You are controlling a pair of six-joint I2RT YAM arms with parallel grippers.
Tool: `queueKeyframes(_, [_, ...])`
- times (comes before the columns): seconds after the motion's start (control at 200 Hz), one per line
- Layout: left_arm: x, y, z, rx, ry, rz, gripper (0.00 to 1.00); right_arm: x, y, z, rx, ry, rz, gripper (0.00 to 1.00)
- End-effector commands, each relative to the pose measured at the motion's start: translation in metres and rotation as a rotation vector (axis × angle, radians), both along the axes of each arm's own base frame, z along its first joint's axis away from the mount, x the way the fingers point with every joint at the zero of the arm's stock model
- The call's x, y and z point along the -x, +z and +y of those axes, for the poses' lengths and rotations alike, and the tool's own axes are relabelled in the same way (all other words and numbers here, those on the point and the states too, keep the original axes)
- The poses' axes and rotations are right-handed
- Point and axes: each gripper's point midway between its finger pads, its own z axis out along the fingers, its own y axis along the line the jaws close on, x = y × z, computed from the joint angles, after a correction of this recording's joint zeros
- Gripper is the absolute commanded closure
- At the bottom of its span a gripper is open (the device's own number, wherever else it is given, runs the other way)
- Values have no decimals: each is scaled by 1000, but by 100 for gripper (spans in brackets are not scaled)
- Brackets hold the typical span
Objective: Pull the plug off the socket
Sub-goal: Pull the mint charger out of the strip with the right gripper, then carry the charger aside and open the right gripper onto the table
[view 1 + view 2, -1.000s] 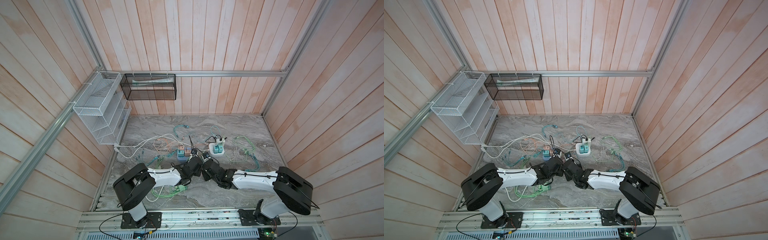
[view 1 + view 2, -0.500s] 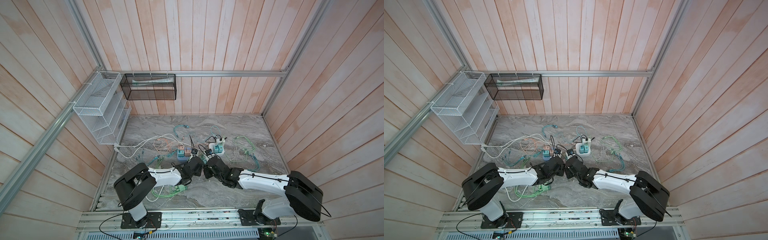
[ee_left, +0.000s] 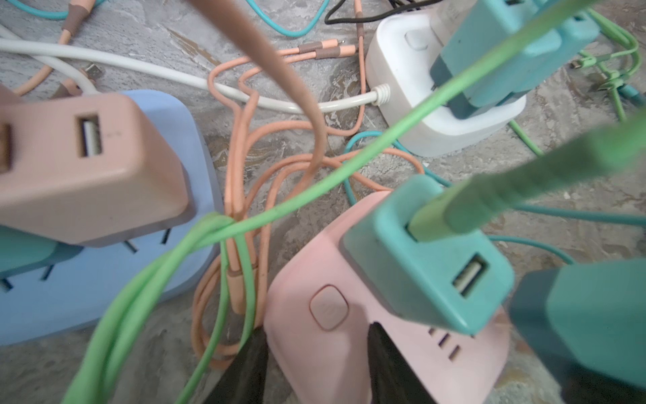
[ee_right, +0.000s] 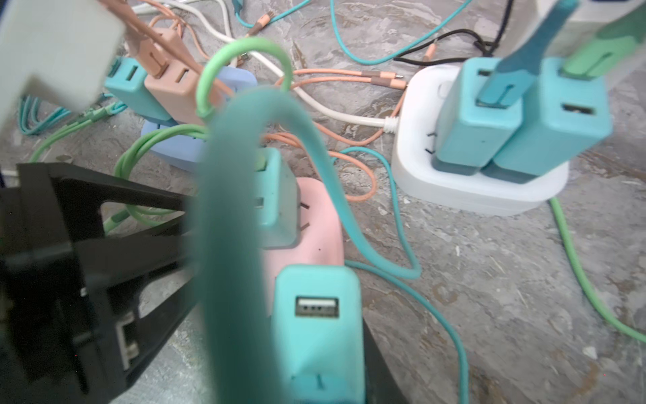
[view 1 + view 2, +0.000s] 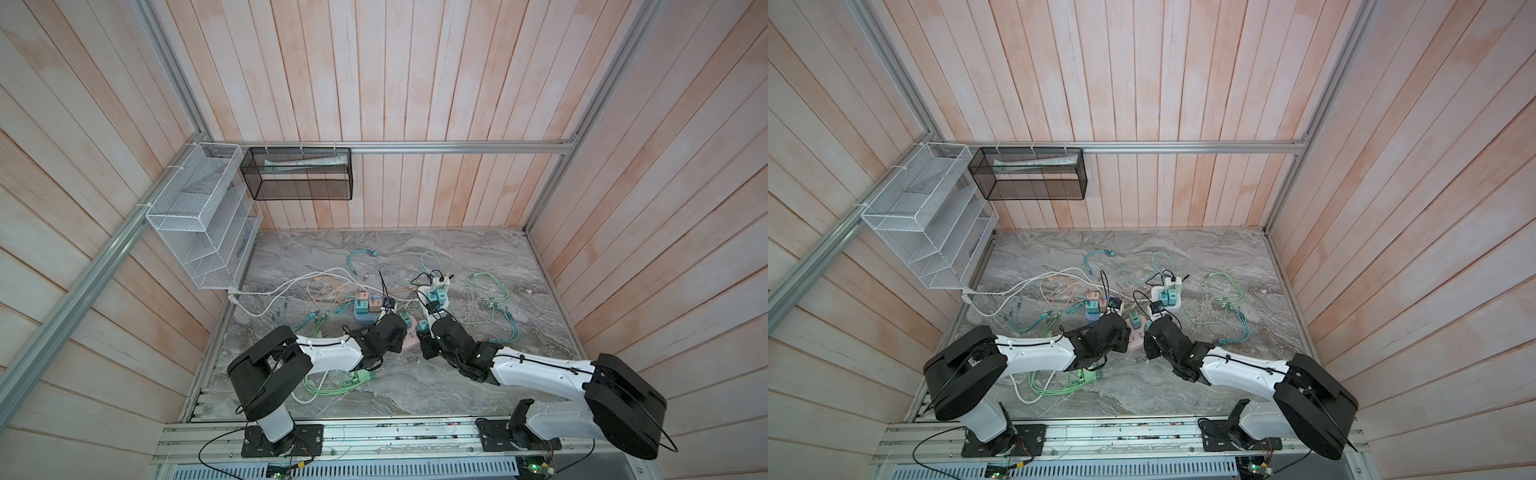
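Clamping shows only in wrist views: left jaws on pink socket (image 3: 307,353), right jaws on teal plug (image 4: 316,335).

Matt grey stone-look tabletop (image 5: 415,399), veined like marble, beneath walls of pale, whitewashed wood planks (image 5: 415,83) whose grain shows through. Bare brushed-metal rails (image 5: 457,146) frame the cell. A white-coated wire basket (image 5: 195,208) and a black metal-mesh basket (image 5: 299,195) hang from them. Down among the wiring, the pink socket block (image 3: 314,363) is smooth, satin plastic. The blue block (image 3: 105,297) is equally matt, the white block (image 3: 402,87) shinier. The teal plug (image 4: 316,335) is dull, faintly scuffed plastic with a bright metal port (image 4: 317,307). The green cables (image 3: 279,210) look rubbery and soft-skinned. The arms' white shells (image 5: 332,357) gleam; their black joints (image 5: 266,374) are matt.
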Motion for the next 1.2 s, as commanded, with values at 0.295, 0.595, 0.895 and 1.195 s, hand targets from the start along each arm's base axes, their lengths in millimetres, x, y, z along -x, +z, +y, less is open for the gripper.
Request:
queueKeyframes(0.295, [53, -48, 35, -166, -132, 166, 52, 4, -6, -28, -195, -73, 75, 100])
queueKeyframes(0.595, [53, -47, 33, -187, -179, 152, 52, 6, -20, -61, -291, -143, 171, 100])
queueKeyframes(0.895, [59, -42, 21, -175, -217, 130, 50, 14, -36, -72, -331, -181, 247, 92])
queueKeyframes(1.195, [60, -42, 21, -182, -222, 126, 49, 13, -42, -95, -308, -307, 282, 56])
